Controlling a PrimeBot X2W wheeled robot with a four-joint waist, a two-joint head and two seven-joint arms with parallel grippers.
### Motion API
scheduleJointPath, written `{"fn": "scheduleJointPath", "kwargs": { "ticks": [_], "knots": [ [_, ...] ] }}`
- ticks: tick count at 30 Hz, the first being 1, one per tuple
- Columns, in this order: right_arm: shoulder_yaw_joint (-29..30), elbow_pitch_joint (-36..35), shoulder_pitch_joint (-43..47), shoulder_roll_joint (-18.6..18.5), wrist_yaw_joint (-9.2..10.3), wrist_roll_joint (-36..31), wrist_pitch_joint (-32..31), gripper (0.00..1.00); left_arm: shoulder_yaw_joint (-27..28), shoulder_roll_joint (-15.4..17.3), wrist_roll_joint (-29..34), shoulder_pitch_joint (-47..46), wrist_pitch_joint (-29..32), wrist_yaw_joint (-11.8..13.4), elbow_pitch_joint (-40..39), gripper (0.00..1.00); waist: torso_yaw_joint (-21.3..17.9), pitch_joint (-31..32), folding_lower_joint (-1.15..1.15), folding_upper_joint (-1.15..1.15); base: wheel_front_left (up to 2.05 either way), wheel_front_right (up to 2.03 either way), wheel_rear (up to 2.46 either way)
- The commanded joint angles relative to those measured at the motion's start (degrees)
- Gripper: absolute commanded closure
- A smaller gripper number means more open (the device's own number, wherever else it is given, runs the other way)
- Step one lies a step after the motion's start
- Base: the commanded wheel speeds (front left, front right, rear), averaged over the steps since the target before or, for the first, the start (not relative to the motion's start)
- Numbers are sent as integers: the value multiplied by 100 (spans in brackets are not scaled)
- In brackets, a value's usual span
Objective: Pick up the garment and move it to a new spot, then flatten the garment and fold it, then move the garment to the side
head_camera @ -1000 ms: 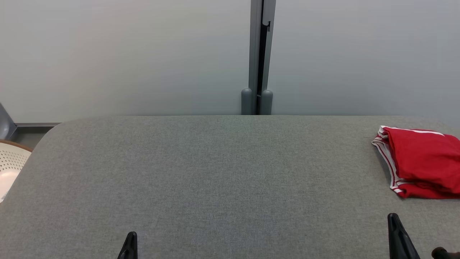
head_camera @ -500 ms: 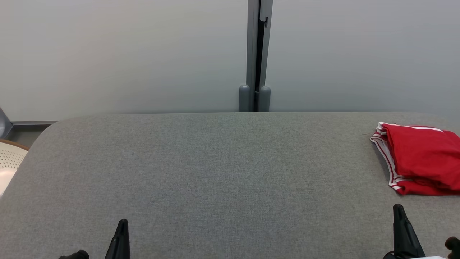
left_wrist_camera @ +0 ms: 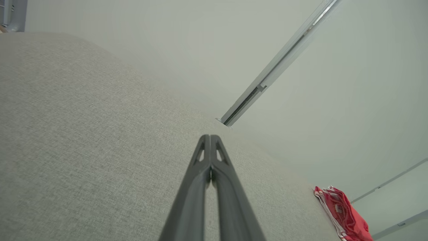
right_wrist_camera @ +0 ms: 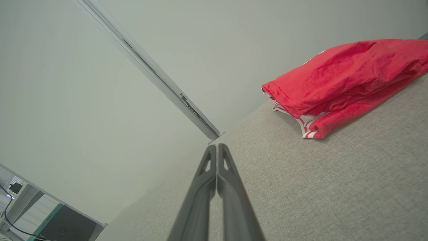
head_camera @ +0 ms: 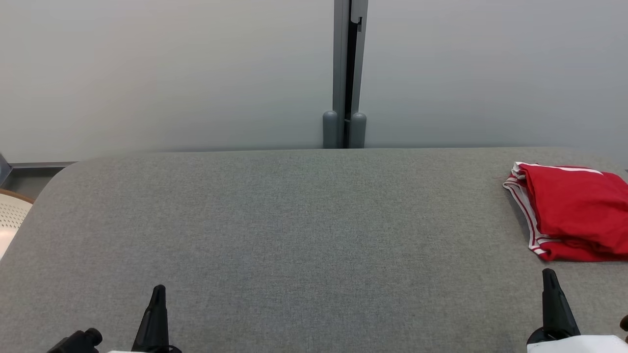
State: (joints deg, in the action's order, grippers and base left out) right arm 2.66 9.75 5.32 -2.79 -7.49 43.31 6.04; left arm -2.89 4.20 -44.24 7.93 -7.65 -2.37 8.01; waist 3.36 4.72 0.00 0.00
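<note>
**Desk:** Where is the garment?

**Photographer:** The red garment, trimmed in white stripes, lies folded at the right end of the grey table, with neither arm touching it.

**Desk:** And the grippers?

**Photographer:** The right gripper sits near the garment, its fingers pressed together on nothing. The left gripper, well apart at the near left, is likewise closed and empty. A grey partition post stands behind the table.
</note>
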Motion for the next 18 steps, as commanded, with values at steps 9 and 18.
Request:
{"fn": "scheduleJointPath", "kwargs": {
  "ticks": [9, 18],
  "knots": [
    [57, 0, -286, -46, -1, 758, -182, 100, 110, 49, -787, -339, 157, -102, 23, 100, -33, -48, 0, 0, 0, 0, 0],
    [105, 66, -425, -49, -1, 1399, -341, 100, 191, 60, -1443, -509, 310, -171, 101, 100, -67, -98, 0, 0, 0, 0, 0]
  ]
}}
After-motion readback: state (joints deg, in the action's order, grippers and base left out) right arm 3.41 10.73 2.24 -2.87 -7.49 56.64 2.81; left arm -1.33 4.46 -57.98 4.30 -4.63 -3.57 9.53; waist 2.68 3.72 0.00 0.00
